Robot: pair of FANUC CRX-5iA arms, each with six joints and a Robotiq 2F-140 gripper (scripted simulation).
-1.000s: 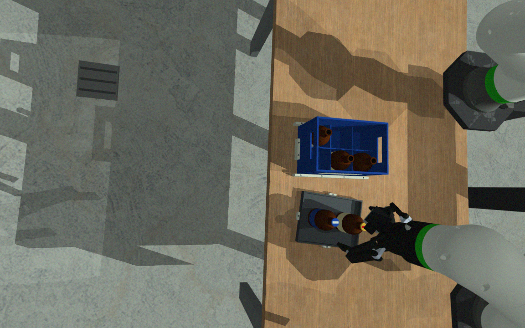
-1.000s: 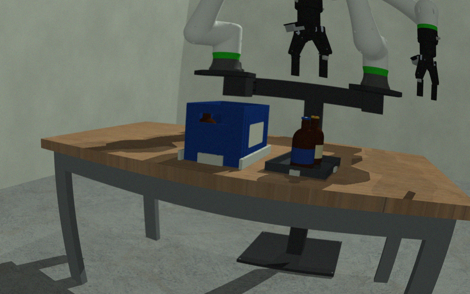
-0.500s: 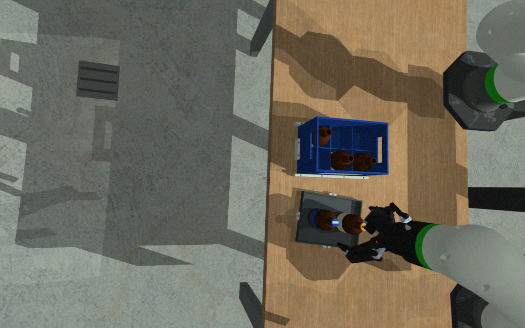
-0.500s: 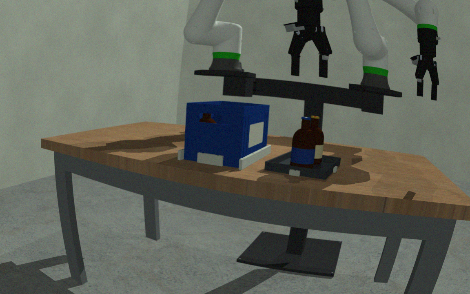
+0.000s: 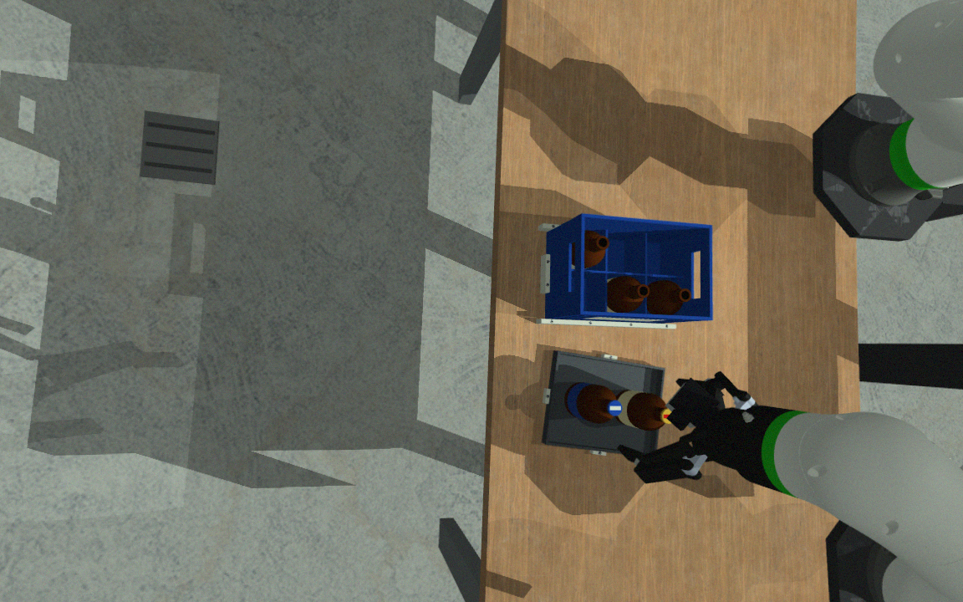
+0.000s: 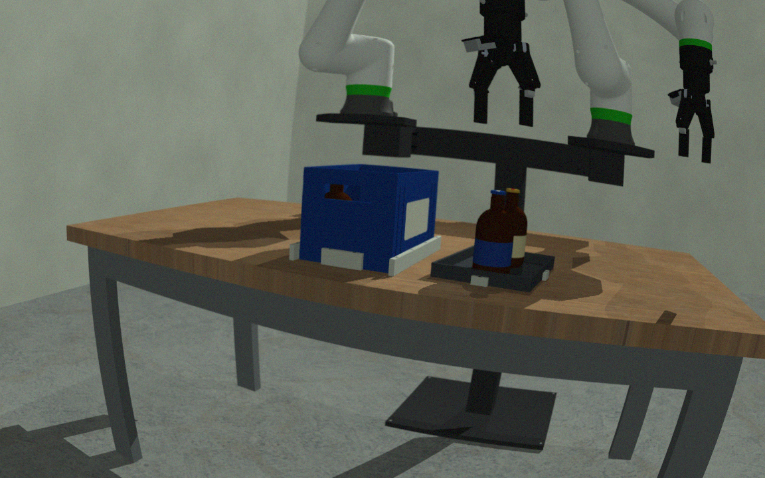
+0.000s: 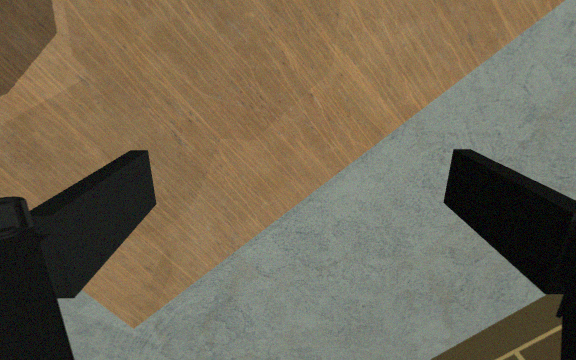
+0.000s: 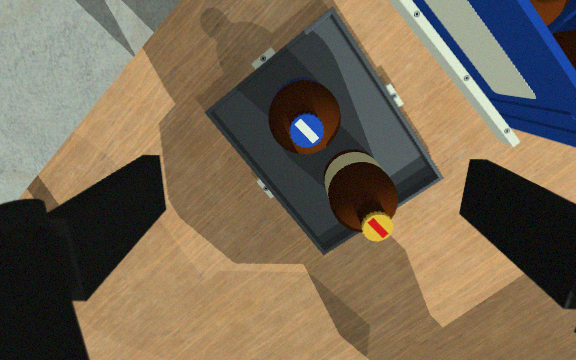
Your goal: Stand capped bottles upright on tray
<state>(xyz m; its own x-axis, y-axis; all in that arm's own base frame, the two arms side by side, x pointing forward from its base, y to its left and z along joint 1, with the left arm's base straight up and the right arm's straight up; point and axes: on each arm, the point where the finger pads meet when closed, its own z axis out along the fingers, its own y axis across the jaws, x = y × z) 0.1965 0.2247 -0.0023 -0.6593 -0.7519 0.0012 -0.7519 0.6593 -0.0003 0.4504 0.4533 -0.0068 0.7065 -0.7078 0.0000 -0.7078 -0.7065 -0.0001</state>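
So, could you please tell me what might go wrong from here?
The right gripper is open above the tray, so lowering it might topple the yellow-capped bottle near the rim. That bottle could then strike its blue-capped neighbour. The three bottles visible in the crate are uncapped; taking one out would be a mistake.
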